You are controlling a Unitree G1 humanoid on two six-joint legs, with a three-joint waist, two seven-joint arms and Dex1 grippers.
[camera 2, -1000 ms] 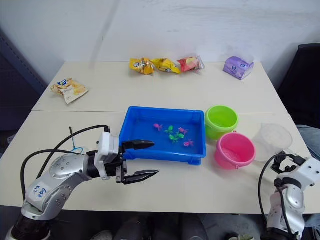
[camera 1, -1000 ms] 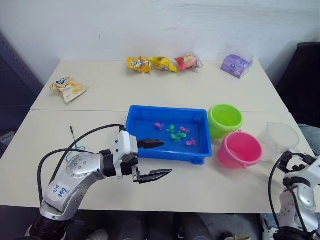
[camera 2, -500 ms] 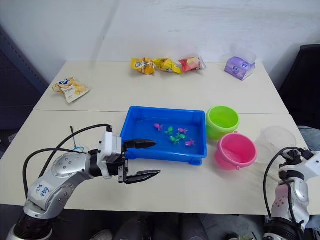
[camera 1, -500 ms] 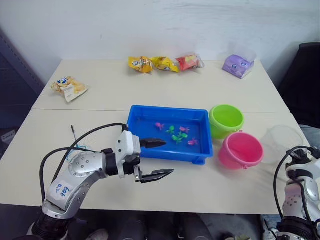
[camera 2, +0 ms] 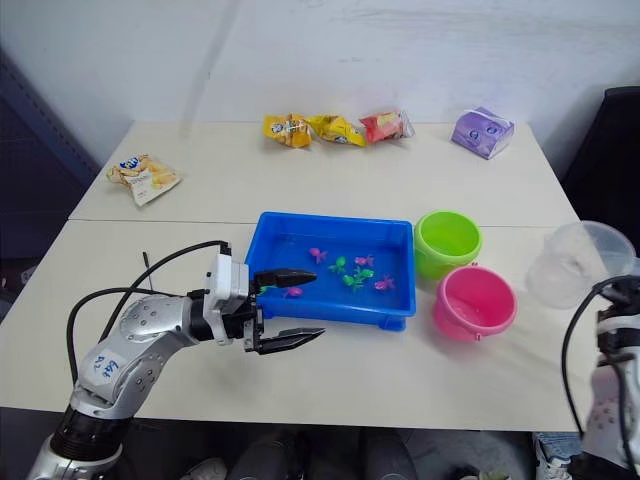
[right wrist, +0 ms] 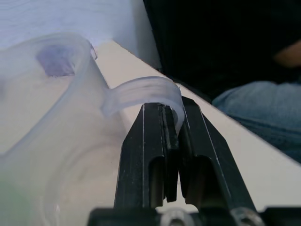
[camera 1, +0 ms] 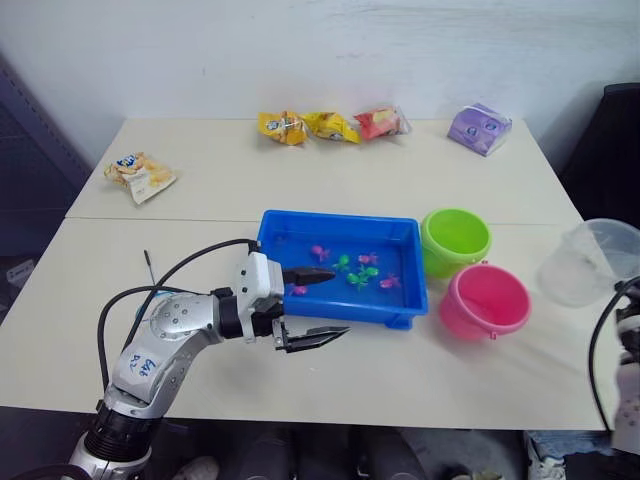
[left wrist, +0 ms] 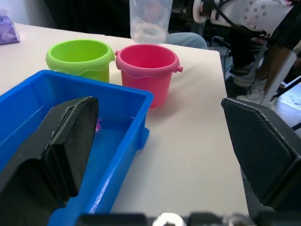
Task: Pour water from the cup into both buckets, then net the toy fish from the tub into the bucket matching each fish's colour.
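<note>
The clear cup [camera 1: 588, 262] hangs in the air at the table's right edge, about upright. My right gripper [right wrist: 173, 112] is shut on its handle [right wrist: 141, 92]. The lime green bucket [camera 1: 455, 240] and the pink bucket [camera 1: 485, 300] stand just right of the blue tub [camera 1: 340, 218]. In the tub's water lie small pink fish [camera 1: 320, 252] and green fish [camera 1: 358, 278]. My left gripper [camera 1: 340, 302] is open at the tub's front left corner, one finger over the rim and one over the table. The net's thin dark handle [camera 1: 148, 266] pokes out behind my left arm, which hides the hoop.
Snack packets lie along the table's far edge: yellow ones [camera 1: 280, 127], a red one [camera 1: 378, 122] and a purple one [camera 1: 480, 128]. Another packet [camera 1: 138, 175] lies at the far left. A person's leg in jeans [right wrist: 263, 108] is beside the table's right edge.
My right gripper has shut on the cup's handle and lifted the cup off the table, up and to the right. My left arm has edged closer to the tub.
</note>
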